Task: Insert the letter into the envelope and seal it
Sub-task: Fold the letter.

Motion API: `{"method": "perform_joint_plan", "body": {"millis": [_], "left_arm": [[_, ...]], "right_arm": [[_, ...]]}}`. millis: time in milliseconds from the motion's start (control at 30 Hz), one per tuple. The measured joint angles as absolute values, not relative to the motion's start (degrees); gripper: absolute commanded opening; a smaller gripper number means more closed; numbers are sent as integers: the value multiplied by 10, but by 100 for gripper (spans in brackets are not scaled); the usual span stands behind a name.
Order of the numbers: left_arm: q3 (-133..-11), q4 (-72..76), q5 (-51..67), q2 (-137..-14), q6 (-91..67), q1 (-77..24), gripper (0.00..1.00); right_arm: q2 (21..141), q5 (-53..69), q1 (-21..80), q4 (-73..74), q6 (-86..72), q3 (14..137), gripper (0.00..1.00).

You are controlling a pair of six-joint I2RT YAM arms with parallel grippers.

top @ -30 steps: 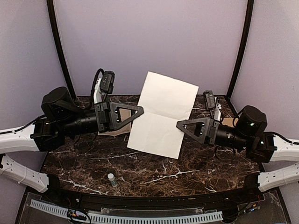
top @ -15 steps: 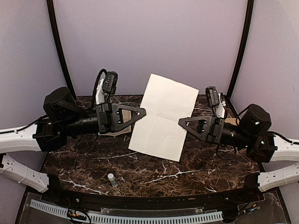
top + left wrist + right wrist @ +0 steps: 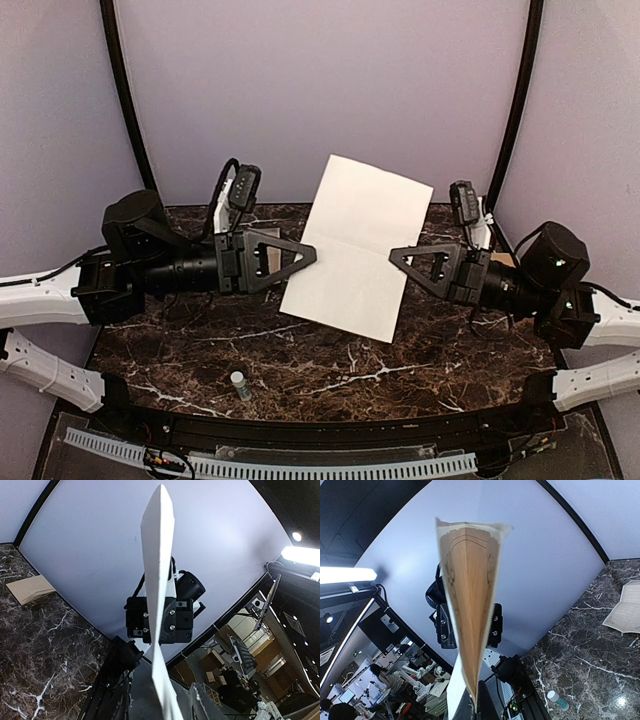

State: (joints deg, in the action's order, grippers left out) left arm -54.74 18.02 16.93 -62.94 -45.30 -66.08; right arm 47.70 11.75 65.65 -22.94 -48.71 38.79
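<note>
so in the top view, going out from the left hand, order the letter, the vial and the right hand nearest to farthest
1. letter: between the left hand's open fingers, raised mid-table.
2. right hand: at the letter's opposite edge.
3. vial: down on the table, near its front edge.

Left arm in from the left, forearm roughly level | left tool [image 3: 312, 253] points right, open around the letter's [image 3: 355, 240] left edge | right arm mirrors it from the right | right tool [image 3: 393, 256] points left, clamped on the right edge | tips face each other, apart
</note>
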Motion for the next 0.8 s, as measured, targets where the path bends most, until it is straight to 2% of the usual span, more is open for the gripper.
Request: {"method": "perform_joint_plan", "body": {"millis": [67, 133, 200, 267, 333, 433, 533, 600, 667, 800], "left_arm": [[-547, 174, 172, -629, -454, -661, 37], [-547, 167, 176, -630, -455, -661, 32], [-547, 163, 181, -631, -458, -661, 12], [-547, 158, 186, -632, -457, -661, 1], [-547, 154, 190, -634, -462, -661, 0], [-547, 148, 194, -635, -459, -661, 0], [-547, 147, 196, -637, -458, -660, 22], [-547, 144, 199, -638, -457, -660, 30], [-547, 142, 201, -640, -458, -660, 34], [-548, 140, 202, -647, -456, -660, 34]], "right_arm": [[471, 114, 656, -227, -487, 388, 0], [467, 109, 656, -225, -486, 388, 0], [465, 104, 656, -220, -485, 388, 0], [464, 102, 656, -214, -484, 388, 0], [464, 99, 656, -205, -483, 388, 0], [464, 92, 656, -194, -481, 388, 0], [464, 89, 656, -188, -478, 388, 0], [464, 89, 656, -185, -476, 388, 0], [464, 90, 656, -179, -474, 388, 0], [466, 90, 656, -172, -472, 388, 0]]}}
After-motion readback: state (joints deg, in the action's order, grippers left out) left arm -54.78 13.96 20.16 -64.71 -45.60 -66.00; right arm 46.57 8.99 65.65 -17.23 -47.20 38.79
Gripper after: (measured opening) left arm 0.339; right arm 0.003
